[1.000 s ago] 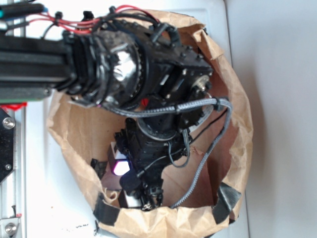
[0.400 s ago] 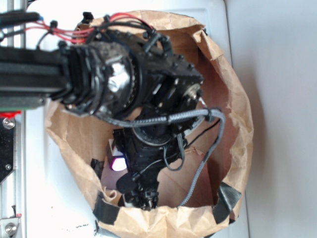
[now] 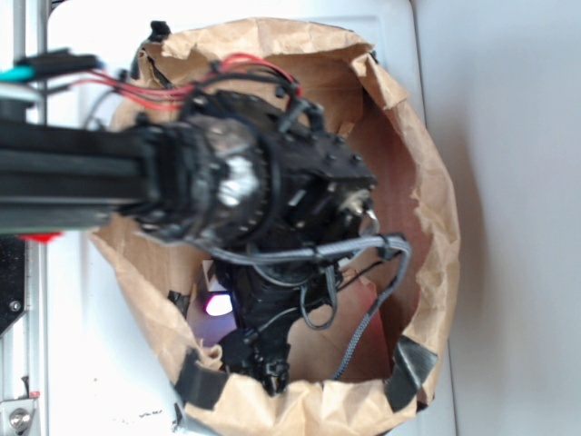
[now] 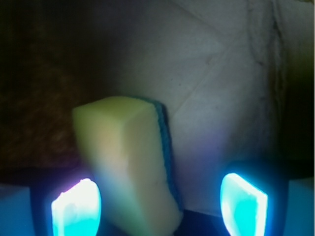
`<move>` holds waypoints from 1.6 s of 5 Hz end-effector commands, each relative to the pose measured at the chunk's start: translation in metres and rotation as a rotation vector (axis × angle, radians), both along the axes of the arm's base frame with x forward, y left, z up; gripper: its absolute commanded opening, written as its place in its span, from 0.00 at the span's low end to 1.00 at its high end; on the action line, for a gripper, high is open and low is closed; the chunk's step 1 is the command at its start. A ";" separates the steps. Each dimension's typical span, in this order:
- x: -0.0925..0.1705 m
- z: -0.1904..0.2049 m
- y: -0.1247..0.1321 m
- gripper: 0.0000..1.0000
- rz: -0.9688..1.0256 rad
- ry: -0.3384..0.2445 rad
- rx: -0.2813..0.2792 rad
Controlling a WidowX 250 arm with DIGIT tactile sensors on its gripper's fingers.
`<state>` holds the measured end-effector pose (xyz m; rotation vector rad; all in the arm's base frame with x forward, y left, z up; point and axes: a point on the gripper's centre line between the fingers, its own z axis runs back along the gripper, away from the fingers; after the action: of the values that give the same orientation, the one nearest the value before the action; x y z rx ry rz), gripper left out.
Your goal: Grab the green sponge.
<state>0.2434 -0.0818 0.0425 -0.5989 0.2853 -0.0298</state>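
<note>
Driving the WidowX remotely rn. On the exterior cam the arm (image 3: 182, 182) reaches in from the left and dips into a brown paper bag (image 3: 436, 236) that sits on a white surface (image 3: 508, 136). The bag's rim is crumpled, w/ black tape patches (image 3: 408, 374) on the near edge. The arm body covers most of the bag's inside, so I can't see the sponge from that view at all, only a pinkish glow low down beside the wrist. A grey braided cable (image 3: 368, 313) loops off the wrist toward the bag floor.

Wrist cam is way more useful. The green sponge (image 4: 128, 167) is right there between the fingers: mostly yellow, w/ a thin dark green/teal layer along its right face. It's standing up and tilted, sitting closer to the left finger than the right. Gripper (image 4: 160, 204) is spread apart, both fingertips (image 4: 76, 206) glowing cyan. There's a clear gap btw the sponge and the right fingertip. On the left side it looks just beside the pad, but I can't tell if it's actually touching, too blurry. So not grasping anything afaict. Behind the sponge is pale creased paper, w/ darker brown bag wall off to the left.
</note>
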 end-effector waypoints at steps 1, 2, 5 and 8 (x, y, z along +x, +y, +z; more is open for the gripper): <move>0.026 0.001 -0.012 1.00 -0.064 -0.051 0.018; 0.026 0.002 -0.012 1.00 -0.064 -0.050 0.020; 0.026 0.003 -0.012 0.00 -0.053 -0.041 0.020; 0.026 0.004 -0.012 0.00 -0.038 -0.039 0.016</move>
<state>0.2643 -0.0879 0.0390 -0.5796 0.2994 -0.0189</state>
